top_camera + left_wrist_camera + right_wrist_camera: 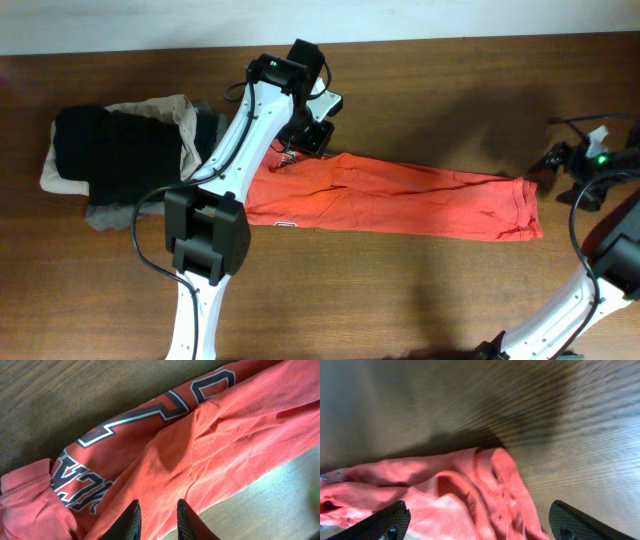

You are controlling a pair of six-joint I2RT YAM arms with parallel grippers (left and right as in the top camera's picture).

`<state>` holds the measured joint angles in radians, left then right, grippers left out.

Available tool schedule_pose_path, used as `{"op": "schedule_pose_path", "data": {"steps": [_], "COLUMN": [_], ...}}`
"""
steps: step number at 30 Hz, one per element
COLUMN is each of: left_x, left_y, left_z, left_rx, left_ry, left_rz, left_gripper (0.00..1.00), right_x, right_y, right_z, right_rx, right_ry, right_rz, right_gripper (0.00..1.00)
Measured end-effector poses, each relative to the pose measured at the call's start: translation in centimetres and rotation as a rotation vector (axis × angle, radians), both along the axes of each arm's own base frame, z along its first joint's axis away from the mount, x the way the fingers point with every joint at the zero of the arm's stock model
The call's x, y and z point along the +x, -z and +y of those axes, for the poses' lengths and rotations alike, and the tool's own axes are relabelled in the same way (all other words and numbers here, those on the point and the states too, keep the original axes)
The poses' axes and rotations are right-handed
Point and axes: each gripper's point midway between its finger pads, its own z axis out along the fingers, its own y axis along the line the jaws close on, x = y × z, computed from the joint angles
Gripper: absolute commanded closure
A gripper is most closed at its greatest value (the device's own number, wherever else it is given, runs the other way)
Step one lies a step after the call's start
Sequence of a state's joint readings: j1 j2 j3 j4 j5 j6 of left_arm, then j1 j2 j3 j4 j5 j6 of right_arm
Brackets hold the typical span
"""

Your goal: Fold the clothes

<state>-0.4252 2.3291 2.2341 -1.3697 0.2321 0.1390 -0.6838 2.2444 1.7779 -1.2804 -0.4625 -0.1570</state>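
Observation:
The clothes (400, 195) are one red-orange T-shirt, folded into a long narrow strip across the middle of the wooden table. My left gripper (300, 145) is at the strip's upper left end. In the left wrist view the left gripper (159, 520) has its jaws close together and empty above the clothes (225, 435), with white dark-outlined lettering (150, 415) beyond. My right gripper (556, 160) hovers just past the strip's right end. In the right wrist view the right gripper (480, 522) stands wide open, with the bunched end of the clothes (470, 495) lying loose below it.
A pile of black, beige and grey folded garments (120, 150) lies at the left, right beside the left arm. Bare wooden table (420, 90) stretches behind the shirt to the far edge. Both arms' bases rise from the front edge.

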Motion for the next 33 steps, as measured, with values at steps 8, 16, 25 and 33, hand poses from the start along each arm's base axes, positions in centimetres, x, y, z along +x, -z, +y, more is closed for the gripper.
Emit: {"op": "schedule_pose_path", "data": {"steps": [8,16,25,33], "left_x": [-1.4,-1.1,-0.7,3.3], "left_y": [0.1,0.2,-0.2,-9.2], "left_z": [0.8,1.9,3.0,4.1], "left_rx": [0.031,0.034,0.035,-0.062], "left_ry": [0.001,-0.024,-0.049,-0.099], "left_rz": [0.061,0.069,0.071,-0.171], "left_gripper": [0.76,0.76,0.76,0.69], "right_x": [-1.2,-2.2,-2.4,0.4], "right_y": [2.3,2.6,3.5,-1.5], "right_z": [1.7,4.5,5.6,0.6], "right_rx": [0.113,0.247,0.321,0.136], "right_ry": [-0.021,-0.016,-0.029,-0.006], "right_rz": [0.077,0.072,0.064,0.026], "right_gripper": [0.13,0.39,0.91,0.96]}}
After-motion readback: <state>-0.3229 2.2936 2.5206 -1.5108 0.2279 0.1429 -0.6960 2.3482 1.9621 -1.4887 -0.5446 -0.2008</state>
